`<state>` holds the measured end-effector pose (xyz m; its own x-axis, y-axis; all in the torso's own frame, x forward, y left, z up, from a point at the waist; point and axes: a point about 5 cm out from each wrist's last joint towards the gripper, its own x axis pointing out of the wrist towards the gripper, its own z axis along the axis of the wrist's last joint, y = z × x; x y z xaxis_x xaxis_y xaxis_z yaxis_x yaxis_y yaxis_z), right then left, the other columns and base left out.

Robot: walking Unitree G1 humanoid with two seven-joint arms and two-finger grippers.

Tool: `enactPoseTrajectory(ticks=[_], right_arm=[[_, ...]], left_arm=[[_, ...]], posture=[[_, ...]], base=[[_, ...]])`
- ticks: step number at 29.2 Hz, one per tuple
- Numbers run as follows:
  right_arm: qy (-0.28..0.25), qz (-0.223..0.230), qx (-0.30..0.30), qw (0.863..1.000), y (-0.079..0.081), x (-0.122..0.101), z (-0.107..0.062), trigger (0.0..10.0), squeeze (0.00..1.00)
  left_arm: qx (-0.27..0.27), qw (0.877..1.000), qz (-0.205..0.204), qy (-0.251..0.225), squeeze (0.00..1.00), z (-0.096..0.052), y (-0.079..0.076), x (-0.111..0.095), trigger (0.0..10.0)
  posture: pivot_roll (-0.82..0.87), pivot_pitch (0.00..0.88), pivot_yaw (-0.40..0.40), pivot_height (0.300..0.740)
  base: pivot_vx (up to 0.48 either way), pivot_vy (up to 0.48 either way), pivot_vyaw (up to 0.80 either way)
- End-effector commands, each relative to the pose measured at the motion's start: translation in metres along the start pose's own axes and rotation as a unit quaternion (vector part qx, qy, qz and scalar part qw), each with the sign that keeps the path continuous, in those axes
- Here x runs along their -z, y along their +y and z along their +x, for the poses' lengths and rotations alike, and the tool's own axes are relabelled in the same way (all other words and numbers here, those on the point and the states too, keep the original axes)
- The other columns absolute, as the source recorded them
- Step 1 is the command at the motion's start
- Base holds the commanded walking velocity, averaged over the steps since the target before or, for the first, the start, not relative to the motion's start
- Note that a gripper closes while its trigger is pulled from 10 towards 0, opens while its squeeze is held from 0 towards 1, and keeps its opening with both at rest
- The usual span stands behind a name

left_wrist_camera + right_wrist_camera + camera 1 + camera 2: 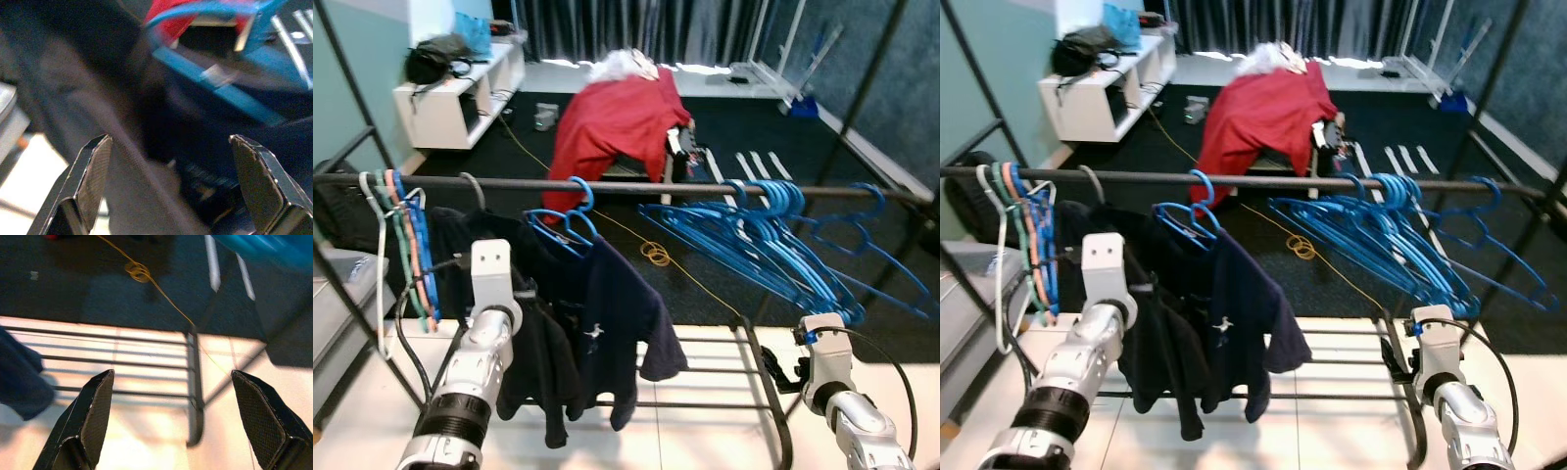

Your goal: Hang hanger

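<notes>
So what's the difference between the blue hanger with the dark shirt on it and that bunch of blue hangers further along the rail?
The blue hanger left of the rail's middle carries a dark navy shirt; the bunch of blue hangers on the robot's right is bare. The single hanger hangs alone; the bunch is crowded together and splayed out at slants. Both hook over the same dark rail and share the same blue colour.

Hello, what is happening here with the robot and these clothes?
The robot stands at a clothes rail. A dark navy shirt on a blue hanger already hangs on it, beside a bunch of empty blue hangers. The left gripper is open, close to the dark shirt, gripping nothing. The right gripper is open too, in the air below the bunch of hangers.
</notes>
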<state>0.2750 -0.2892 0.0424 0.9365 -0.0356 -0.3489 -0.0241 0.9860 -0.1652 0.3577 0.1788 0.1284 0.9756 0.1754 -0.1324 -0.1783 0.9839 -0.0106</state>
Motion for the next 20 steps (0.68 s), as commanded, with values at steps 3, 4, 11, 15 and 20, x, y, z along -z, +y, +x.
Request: enactPoseTrajectory(ticks=[3, 4, 11, 15, 20], right_arm=[[0.007, 0.001, 0.013, 1.0, -0.005, 0.005, -0.003, 10.0, 0.0], [0.007, 0.0, 0.013, 1.0, -0.005, 0.004, -0.002, 10.0, 0.0], [0.006, -0.004, 0.011, 1.0, -0.004, 0.0, 0.001, 10.0, 0.0], [0.004, -0.005, 0.006, 1.0, -0.001, -0.002, 0.004, 10.0, 0.0], [0.004, -0.006, 0.005, 1.0, 0.0, -0.001, 0.003, 10.0, 0.0]], left_arm=[[-0.027, 0.999, 0.03, -0.008, 0.0, 0.004, 0.003, -0.003, 10.0], [-0.042, 0.998, 0.04, -0.008, 0.0, 0.006, 0.006, -0.003, 10.0], [-0.119, 0.989, 0.084, 0.01, 0.0, 0.008, 0.025, 0.003, 10.0], [-0.22, 0.969, 0.109, -0.009, 0.0, 0.001, 0.049, 0.0, 10.0], [-0.262, 0.959, 0.1, -0.031, 0.0, -0.006, 0.062, -0.005, 10.0]], posture=[[-0.07, 0.02, -0.022, 0.74], [-0.07, 0.013, -0.02, 0.74], [-0.06, 0.0, -0.023, 0.74], [-0.06, 0.0, -0.018, 0.74], [-0.06, 0.0, -0.015, 0.74]], base=[[0.0, 0.0, -0.5], [0.0, 0.0, 0.0], [0.0, 0.0, 0.0], [0.0, 0.0, 0.0], [0.0, 0.0, 0.0]])
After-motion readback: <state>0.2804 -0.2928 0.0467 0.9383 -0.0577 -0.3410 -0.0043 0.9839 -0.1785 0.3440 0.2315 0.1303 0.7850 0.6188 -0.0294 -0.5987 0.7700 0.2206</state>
